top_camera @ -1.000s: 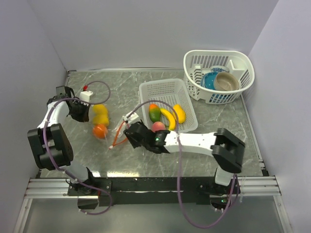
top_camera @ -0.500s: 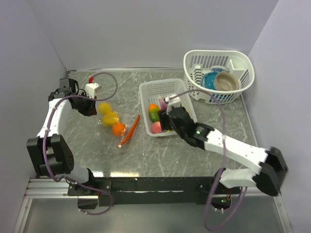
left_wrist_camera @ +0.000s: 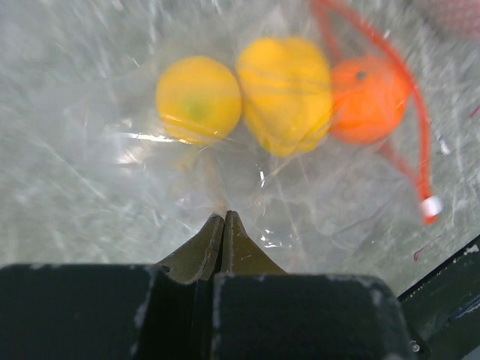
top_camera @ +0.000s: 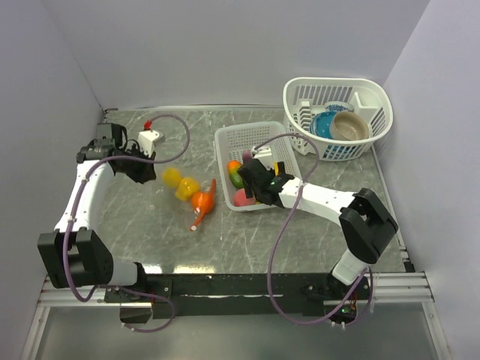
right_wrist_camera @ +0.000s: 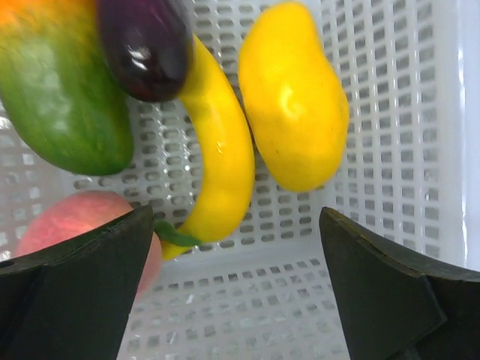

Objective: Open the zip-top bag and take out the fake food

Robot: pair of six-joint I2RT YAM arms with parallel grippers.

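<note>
Right tool (right_wrist_camera: 236, 225) stands wide, covering part of the pink fruit (right_wrist_camera: 67, 221).

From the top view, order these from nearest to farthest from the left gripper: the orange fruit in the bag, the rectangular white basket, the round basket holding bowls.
Measured from the left gripper:
1. orange fruit, inside the zip-top bag it pinches, just to its right.
2. rectangular white basket, mid-table, farther right.
3. round basket, far right corner.
</note>
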